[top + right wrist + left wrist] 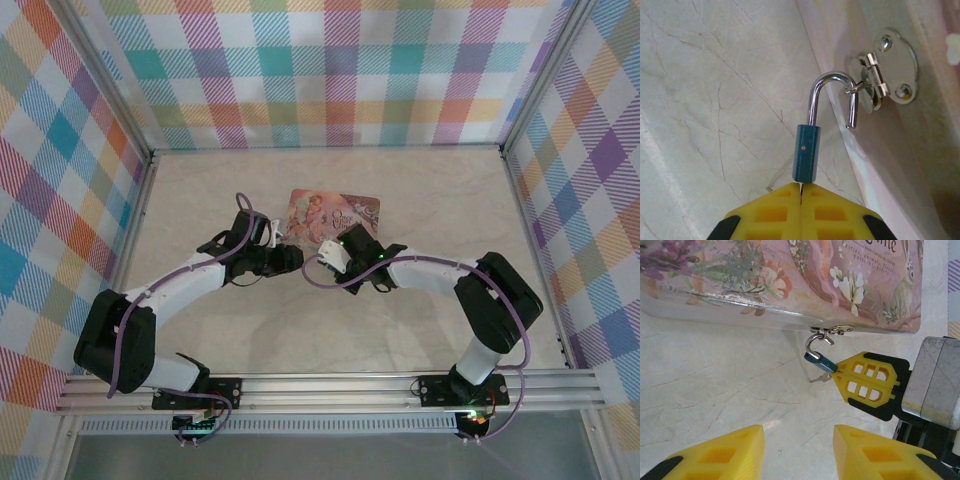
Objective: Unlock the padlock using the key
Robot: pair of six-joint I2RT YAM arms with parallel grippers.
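While the key (801, 186) is pinched by the right hand (801, 194), the padlock (806, 152) is seen sprung — unlocking judged done — left hand (799, 434) part open.

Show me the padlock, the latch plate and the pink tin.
padlock (806, 152), right wrist view, blue body.
latch plate (897, 65), right wrist view, silver oval between screws.
pink tin (740, 265), left wrist view, illustrated top.

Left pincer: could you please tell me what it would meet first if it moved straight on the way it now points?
Most likely the padlock hanging from the clasp of the pink tin, or the tin's wall beside it; depth is unclear. The open left pincer has bare table before that.
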